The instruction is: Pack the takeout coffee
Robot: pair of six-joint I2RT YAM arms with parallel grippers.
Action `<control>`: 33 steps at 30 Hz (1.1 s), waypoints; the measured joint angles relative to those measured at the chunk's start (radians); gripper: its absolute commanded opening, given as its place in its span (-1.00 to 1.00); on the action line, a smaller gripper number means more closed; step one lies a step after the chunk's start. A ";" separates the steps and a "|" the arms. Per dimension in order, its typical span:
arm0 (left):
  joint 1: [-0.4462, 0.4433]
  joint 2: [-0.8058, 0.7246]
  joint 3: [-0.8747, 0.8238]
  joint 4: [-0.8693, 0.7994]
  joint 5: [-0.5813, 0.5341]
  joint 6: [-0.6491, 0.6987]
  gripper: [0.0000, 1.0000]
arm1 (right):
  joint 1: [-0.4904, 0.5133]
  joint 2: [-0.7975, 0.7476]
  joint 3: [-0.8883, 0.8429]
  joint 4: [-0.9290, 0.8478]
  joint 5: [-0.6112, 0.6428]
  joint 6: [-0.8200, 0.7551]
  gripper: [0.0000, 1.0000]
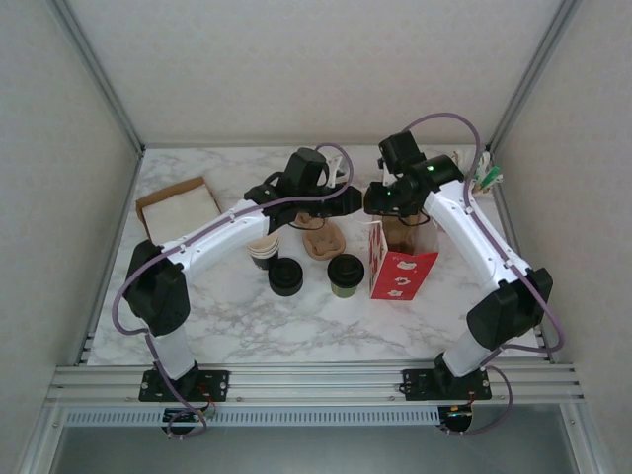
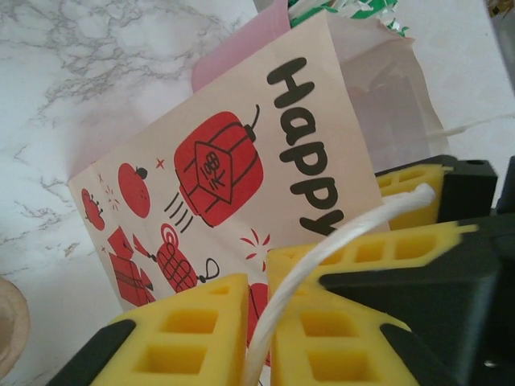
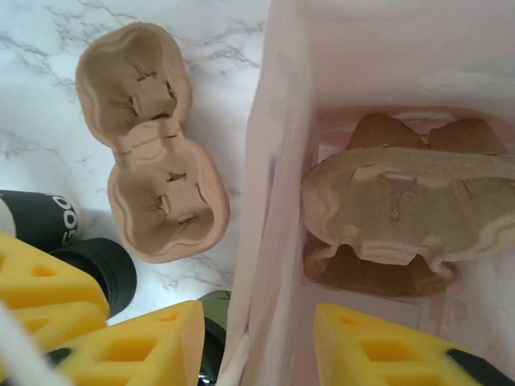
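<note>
The takeout coffee [image 1: 346, 275], an olive-green cup with a black lid, stands on the marble just left of the red-and-white paper bag [image 1: 400, 267]. A sliver of the takeout coffee [image 3: 214, 304] also appears low in the right wrist view. My left gripper [image 2: 257, 281] is shut on the bag's white cord handle [image 2: 354, 233], beside the printed bag [image 2: 241, 169]. My right gripper [image 3: 259, 318] is open, its fingers straddling the bag's left wall [image 3: 269, 241], one finger outside and one inside. A brown pulp carrier [image 3: 402, 209] lies inside the bag.
A second pulp cup carrier [image 1: 323, 240] lies on the table behind the coffee. A stack of black lids [image 1: 285, 276] and a stack of lidless cups [image 1: 264, 252] stand to its left. A cardboard box [image 1: 178, 207] sits far left, and green-and-white items [image 1: 484, 178] at the back right.
</note>
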 measured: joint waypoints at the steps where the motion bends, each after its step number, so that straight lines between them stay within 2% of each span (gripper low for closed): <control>1: 0.002 0.001 0.000 0.000 0.000 -0.001 -0.64 | 0.006 0.008 0.006 -0.002 0.013 -0.005 -0.40; 8: 0.004 0.002 -0.004 0.008 0.003 -0.015 -0.37 | 0.041 0.023 0.015 -0.001 0.085 -0.045 -0.77; 10: 0.004 0.002 -0.004 0.012 0.003 -0.019 -0.24 | 0.045 0.022 0.015 0.003 0.098 -0.060 -0.99; 22: 0.004 -0.019 -0.020 0.044 -0.001 -0.028 0.49 | 0.060 -0.090 0.006 0.100 0.171 -0.148 -1.00; 27: 0.004 -0.076 -0.050 0.067 -0.025 -0.033 0.61 | 0.078 -0.178 -0.054 0.187 0.195 -0.190 -1.00; 33: 0.010 -0.169 -0.113 0.117 -0.062 -0.042 0.64 | 0.105 -0.284 -0.174 0.307 0.253 -0.244 -1.00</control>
